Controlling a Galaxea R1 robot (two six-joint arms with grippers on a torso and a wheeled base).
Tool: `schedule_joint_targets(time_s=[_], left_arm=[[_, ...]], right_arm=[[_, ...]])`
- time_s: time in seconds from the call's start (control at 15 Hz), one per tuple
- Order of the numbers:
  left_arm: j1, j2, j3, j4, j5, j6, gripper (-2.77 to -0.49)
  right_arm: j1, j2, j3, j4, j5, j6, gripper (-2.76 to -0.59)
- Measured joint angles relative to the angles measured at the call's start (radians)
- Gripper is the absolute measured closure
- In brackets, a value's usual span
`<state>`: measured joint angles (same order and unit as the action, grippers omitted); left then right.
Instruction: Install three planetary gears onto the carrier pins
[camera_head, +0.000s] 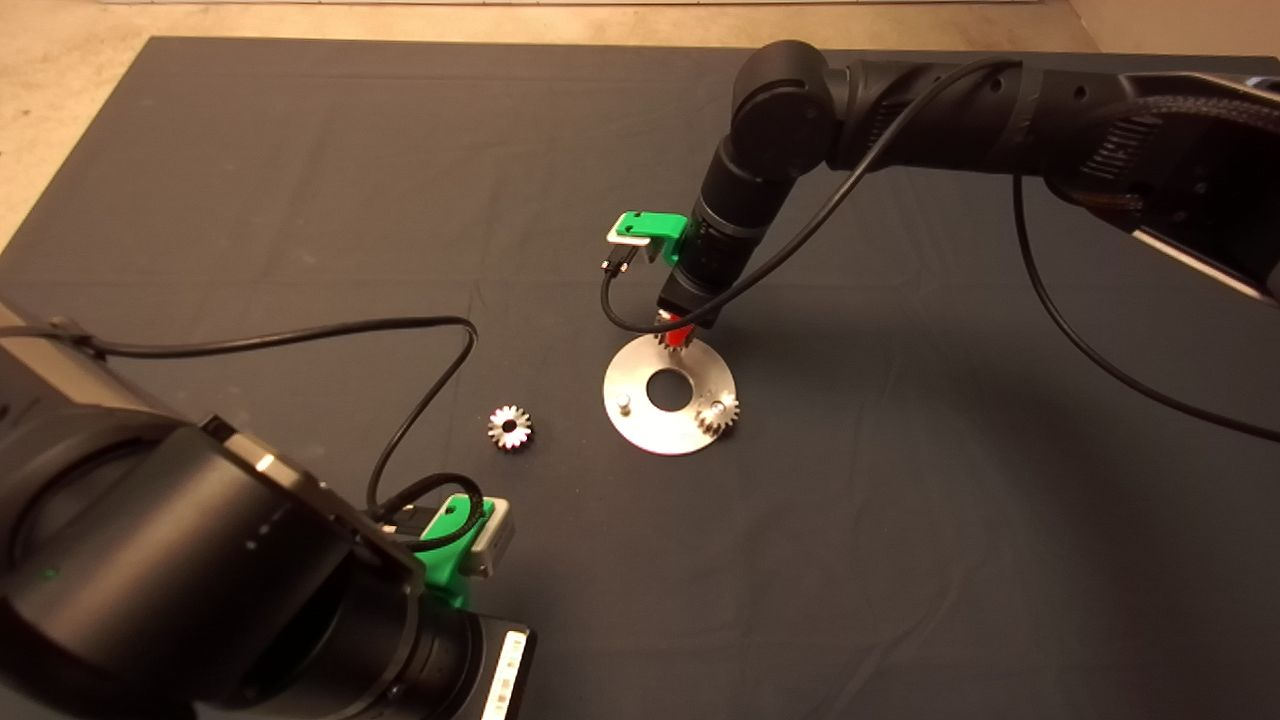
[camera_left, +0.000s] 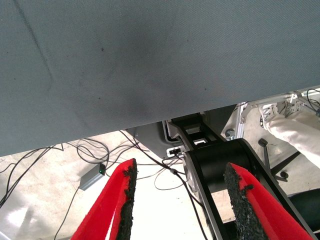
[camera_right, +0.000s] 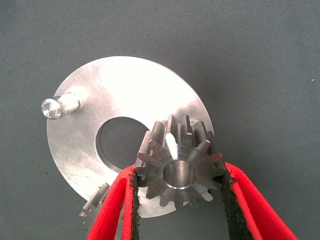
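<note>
The right end effector (camera_right: 177, 200) pinches a gear (camera_right: 177, 167) over the disc (camera_head: 640, 425) at its twelve o'clock edge; misaligned with the pin, it could jam or drop.

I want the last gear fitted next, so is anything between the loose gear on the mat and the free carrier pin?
Nothing visible: bare mat separates the loose gear from the free pin at the carrier disc's near edge. The right gripper, holding a second gear, works at the far side.
</note>
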<state>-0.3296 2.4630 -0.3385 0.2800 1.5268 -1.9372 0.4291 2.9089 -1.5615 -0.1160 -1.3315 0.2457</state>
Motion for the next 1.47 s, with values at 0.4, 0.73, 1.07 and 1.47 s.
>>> schedule_joint_targets(time_s=[0.4,0.73,1.07,1.47], left_arm=[[0.0,0.0,0.0,0.0,0.0,0.0,-1.18],[0.0,-0.001,0.0,0.0,0.0,0.0,-1.18],[0.0,0.0,0.0,0.0,0.0,0.0,-1.18],[0.0,0.0,0.0,0.0,0.0,0.0,-1.18]], right_arm=[[0.0,0.0,0.0,0.0,0.0,-0.001,-0.89],[0.0,-0.007,0.0,0.0,0.0,-0.001,-0.89],[0.0,-0.02,0.0,0.0,-0.008,-0.002,-0.89],[-0.008,-0.016,0.0,0.0,-0.007,-0.002,-0.89]])
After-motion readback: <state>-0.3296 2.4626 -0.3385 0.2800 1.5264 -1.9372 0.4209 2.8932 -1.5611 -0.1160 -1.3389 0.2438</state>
